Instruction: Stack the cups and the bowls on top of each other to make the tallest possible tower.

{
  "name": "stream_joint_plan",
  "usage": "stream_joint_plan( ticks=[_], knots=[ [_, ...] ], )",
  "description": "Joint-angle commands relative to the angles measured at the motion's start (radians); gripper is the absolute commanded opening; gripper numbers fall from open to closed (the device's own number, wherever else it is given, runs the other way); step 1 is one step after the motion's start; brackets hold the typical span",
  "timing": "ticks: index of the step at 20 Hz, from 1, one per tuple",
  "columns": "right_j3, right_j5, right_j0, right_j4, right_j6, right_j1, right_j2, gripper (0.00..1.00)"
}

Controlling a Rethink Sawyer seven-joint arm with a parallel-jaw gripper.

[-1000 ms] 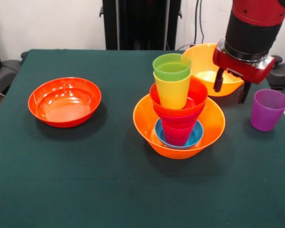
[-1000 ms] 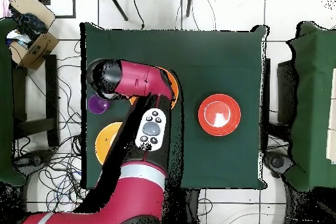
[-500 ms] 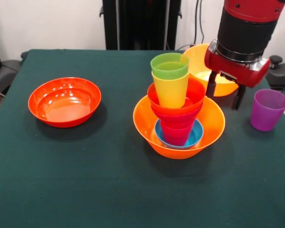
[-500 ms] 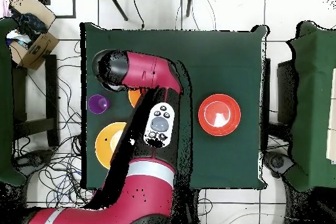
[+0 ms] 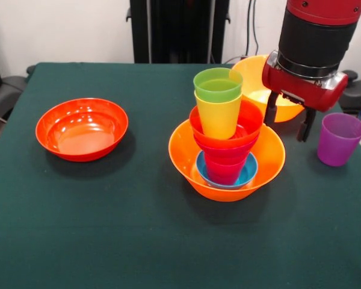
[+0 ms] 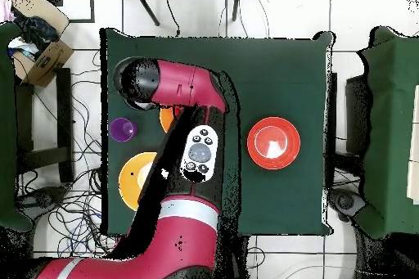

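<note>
gripper hangs w/ fingers apart, empty, in the narrow gap btw the tower and the purple cup. the 2nd orange bowl blocks just behind it. the red-orange bowl stands well apart at the other side. wide free cloth lies in front and btw this bowl and tower.

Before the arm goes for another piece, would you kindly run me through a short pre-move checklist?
1. Gripper empty and open: ok, nothing between its fingers.
2. Purple cup upright and free on the table: ok.
3. Tower standing, green cup topmost: ok, though the upper cups look slightly tilted.
4. Gripper clear of the tower: ok, it hangs between tower and purple cup.
5. Gripper centred over the purple cup: not ok.
6. Spare orange bowl behind and red-orange bowl unobstructed: ok.
</note>
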State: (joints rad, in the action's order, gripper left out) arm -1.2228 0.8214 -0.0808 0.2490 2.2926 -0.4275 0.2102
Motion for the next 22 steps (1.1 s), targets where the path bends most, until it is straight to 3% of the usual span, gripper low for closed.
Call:
stream_joint_plan(
  ticks=[1,12,22],
  knots=[
    [0.023,0.112,0.000,-0.036,-0.041,0.034,-0.139,1.00],
    [0.058,0.161,0.019,-0.027,-0.054,0.056,-0.174,1.00],
    [-0.029,0.111,-0.026,-0.026,-0.011,0.024,-0.196,1.00]
  ],
)
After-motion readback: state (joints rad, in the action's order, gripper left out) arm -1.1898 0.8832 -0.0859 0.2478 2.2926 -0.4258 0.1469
